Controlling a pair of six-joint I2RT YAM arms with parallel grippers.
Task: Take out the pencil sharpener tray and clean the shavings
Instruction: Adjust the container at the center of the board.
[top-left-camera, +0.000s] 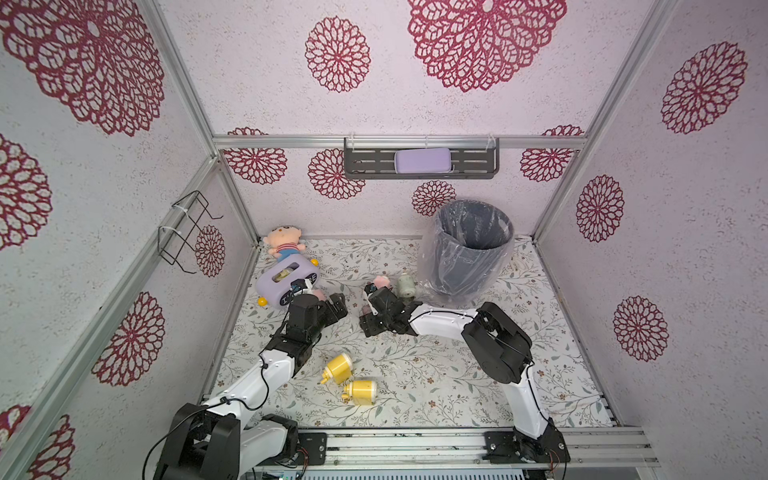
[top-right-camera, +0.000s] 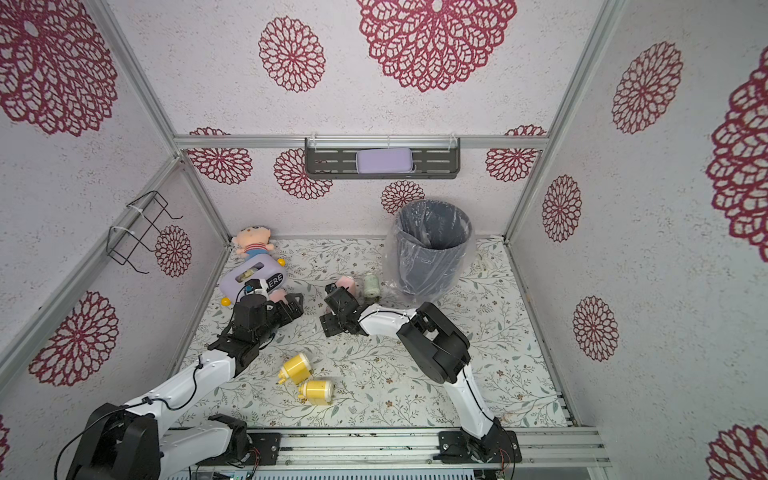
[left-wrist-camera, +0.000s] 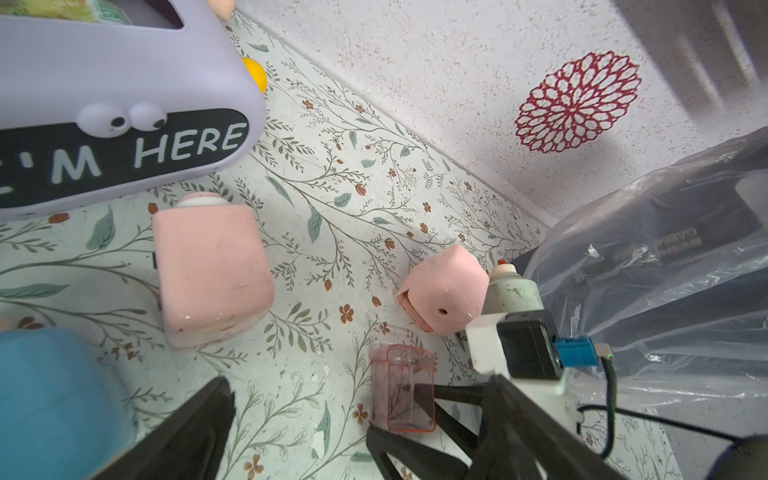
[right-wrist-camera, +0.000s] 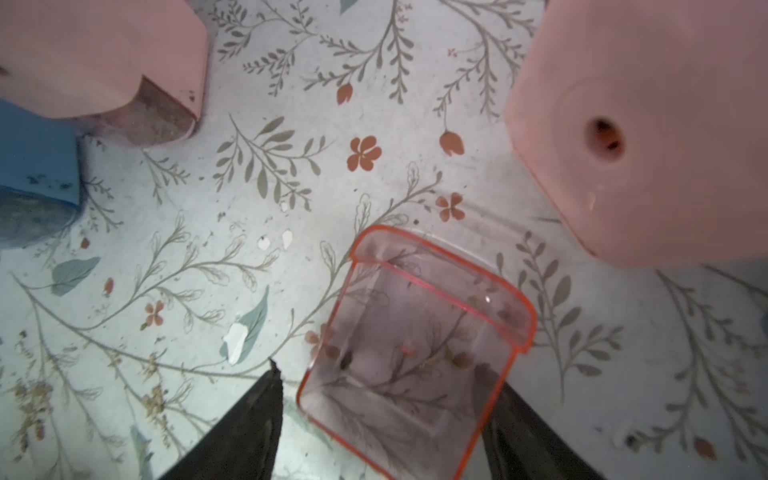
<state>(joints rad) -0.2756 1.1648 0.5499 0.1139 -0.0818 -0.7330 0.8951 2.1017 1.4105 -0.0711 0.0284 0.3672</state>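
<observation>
My right gripper (right-wrist-camera: 384, 378) is open around the clear, red-edged tray (right-wrist-camera: 415, 353), one finger on each side of it. The tray (left-wrist-camera: 401, 386) rests on the floral mat. It holds only dust and a few small bits of shavings (right-wrist-camera: 345, 361). Its pink pencil sharpener (right-wrist-camera: 640, 124), with a round hole in its face, lies beside the gripper, empty slot showing (left-wrist-camera: 409, 307). My left gripper (top-left-camera: 324, 301) stands open and empty next to a second pink sharpener (left-wrist-camera: 212, 274); both fingers show in the left wrist view.
A grey bin (top-left-camera: 469, 245) lined with clear plastic stands behind the right gripper, a pale green sharpener (top-left-camera: 405, 284) at its foot. A lilac "I'M HERE" box (top-left-camera: 286, 278) and a doll (top-left-camera: 284, 243) sit at back left. Two yellow sharpeners (top-left-camera: 338, 368) lie in front. A blue sharpener (left-wrist-camera: 54, 403) is nearby.
</observation>
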